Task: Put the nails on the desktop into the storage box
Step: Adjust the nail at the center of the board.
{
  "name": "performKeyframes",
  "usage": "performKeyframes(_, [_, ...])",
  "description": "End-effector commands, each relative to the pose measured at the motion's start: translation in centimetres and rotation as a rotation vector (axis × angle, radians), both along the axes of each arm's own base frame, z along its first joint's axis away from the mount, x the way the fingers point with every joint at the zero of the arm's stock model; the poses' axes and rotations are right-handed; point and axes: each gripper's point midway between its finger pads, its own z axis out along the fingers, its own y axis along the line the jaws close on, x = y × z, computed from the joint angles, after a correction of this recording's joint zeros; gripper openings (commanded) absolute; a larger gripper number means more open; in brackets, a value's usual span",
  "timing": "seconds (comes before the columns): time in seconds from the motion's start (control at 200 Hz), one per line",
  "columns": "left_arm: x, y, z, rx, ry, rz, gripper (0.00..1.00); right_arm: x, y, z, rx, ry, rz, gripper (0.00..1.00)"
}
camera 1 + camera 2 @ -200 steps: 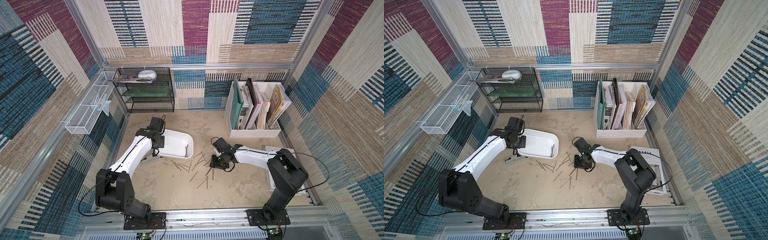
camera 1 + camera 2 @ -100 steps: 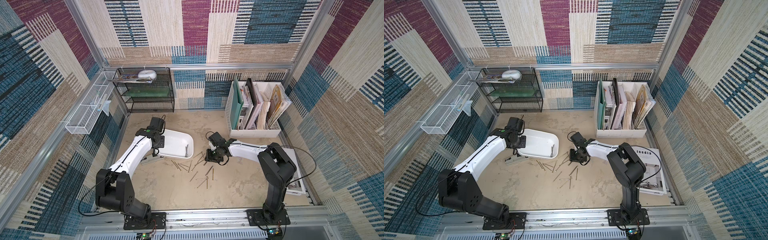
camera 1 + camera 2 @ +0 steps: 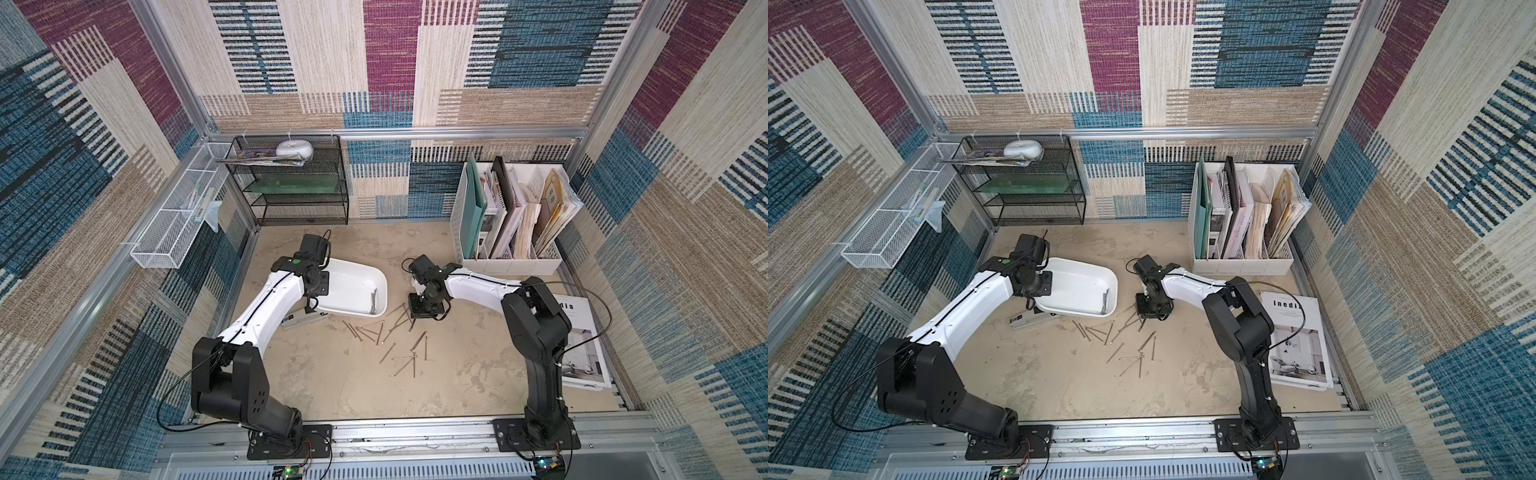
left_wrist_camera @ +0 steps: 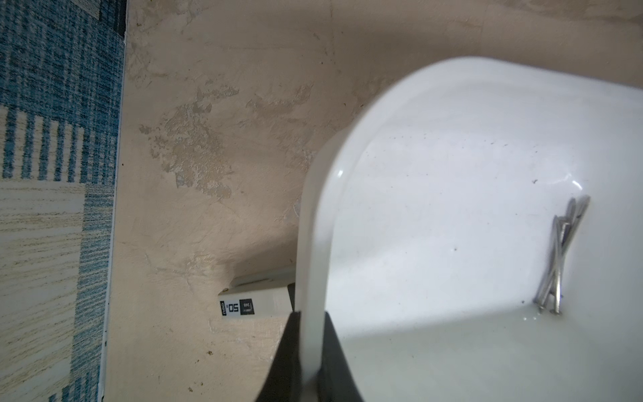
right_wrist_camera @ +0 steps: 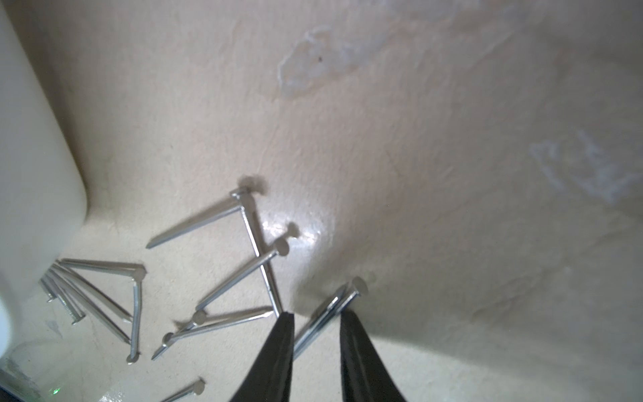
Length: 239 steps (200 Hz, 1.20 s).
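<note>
Newly narrowed, right fingers (image 5: 278, 351) are parted astride two thin metal nails (image 5: 334, 308), pickup judged near; left fingers (image 4: 334, 365) are clamped on white plastic storage box (image 4: 313, 226).

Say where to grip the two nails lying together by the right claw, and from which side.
Probably mid-shaft, from straight above: the two nails lie flat, side by side on the desktop, too thin to grip endwise. The right claw straddles their shafts crosswise.

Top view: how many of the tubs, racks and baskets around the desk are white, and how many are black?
White: 3 (tub, file holder, wire basket)
Black: 1 (mesh shelf)
Total: 4
</note>
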Motion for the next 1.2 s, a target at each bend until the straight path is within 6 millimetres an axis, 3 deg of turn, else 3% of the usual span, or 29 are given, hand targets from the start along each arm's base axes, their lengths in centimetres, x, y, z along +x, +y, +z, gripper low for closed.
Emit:
performKeyframes(0.0, [0.2,-0.2,0.2,-0.008,-0.003,-0.011,0.0,-1.0,-5.1,-2.1,-0.274,0.038,0.024,0.3])
performKeyframes(0.275, [0.3,-0.3,0.3,-0.013,-0.006,-0.014,0.0,-0.6,-4.8,-2.9,-0.341,0.057,0.087,0.25])
performKeyframes(0.486, [0.2,-0.3,0.2,-0.01,-0.002,-0.014,0.0,-0.7,-4.8,-3.7,-0.374,0.059,0.102,0.12])
performKeyframes(0.616, [0.3,-0.4,0.2,-0.014,-0.001,-0.017,0.0,-0.2,-5.1,-2.4,-0.351,0.012,0.078,0.07])
performKeyframes(0.972, [0.2,-0.4,0.1,-0.015,0.002,-0.019,0.0,2.1,-2.8,3.2,-0.173,-0.146,0.043,0.01])
performKeyframes(1.192, [0.3,-0.4,0.2,-0.016,0.001,-0.021,0.0,2.1,-3.0,3.2,-0.152,-0.137,0.047,0.0])
